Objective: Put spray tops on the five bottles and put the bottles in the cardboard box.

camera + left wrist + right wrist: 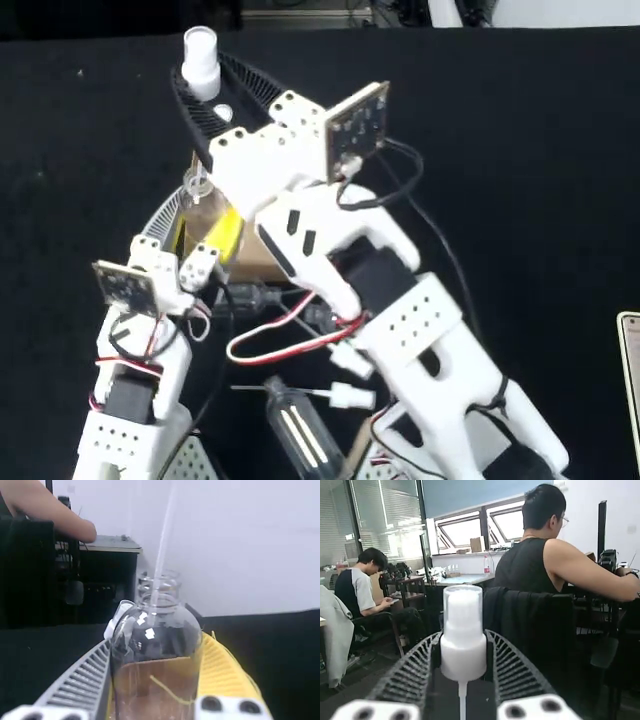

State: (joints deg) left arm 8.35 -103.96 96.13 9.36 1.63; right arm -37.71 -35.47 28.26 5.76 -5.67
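1. High view: the right gripper (212, 72) is clamped on a white spray top (201, 52). The left gripper (208, 225) grips a clear bottle (203, 200) upright. A second bottle (298, 425) lies on the black table (520, 150).
2. Left wrist view: the left gripper (160, 636) has its grey and yellow fingers pressed against the bottle (155, 655). A thin dip tube (163, 555) enters the bottle's open neck.
3. Right wrist view: the right gripper (463, 641) pinches the spray top (463, 625) between black fingers, and the dip tube (462, 702) hangs below.

The high view looks steeply down over the black table (540, 150); the wrist cameras face level outward, close on the shared glass bottle (155, 670) and white spray top (463, 640).
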